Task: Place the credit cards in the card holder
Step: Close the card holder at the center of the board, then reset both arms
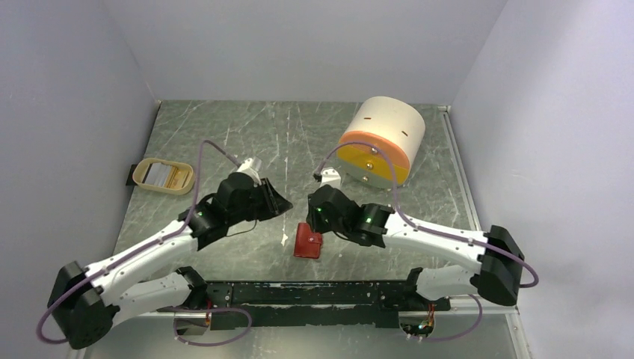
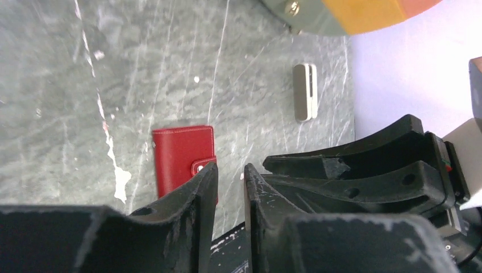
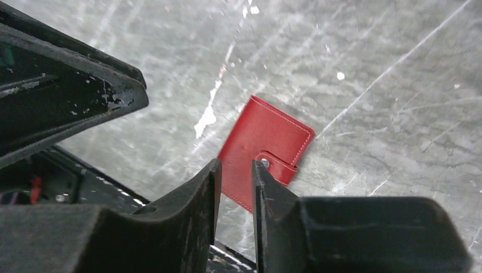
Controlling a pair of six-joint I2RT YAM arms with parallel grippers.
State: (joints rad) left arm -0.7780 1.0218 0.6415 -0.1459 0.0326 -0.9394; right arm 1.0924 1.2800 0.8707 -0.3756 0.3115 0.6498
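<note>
Nearest the arm bases, the card holder [image 1: 308, 241] is seen lying flat and closed on the grey-green, marble-veined table [image 1: 262, 134]. It is a small red rectangle of stitched, leather-like material, with its snap tab fastened over one edge. Just above it, the right gripper [image 3: 234, 168] is held with its scuffed black fingers a narrow gap apart and nothing between them. The left gripper [image 2: 230, 170], beside it to the left, is likewise slightly parted and empty. Farther back, at the left edge, the credit cards [image 1: 164, 176] are seen lying inside a beige oval tray [image 1: 138, 173]. At the far right, a large cream cylinder [image 1: 389, 120] with an orange band is laid on its side.
</note>
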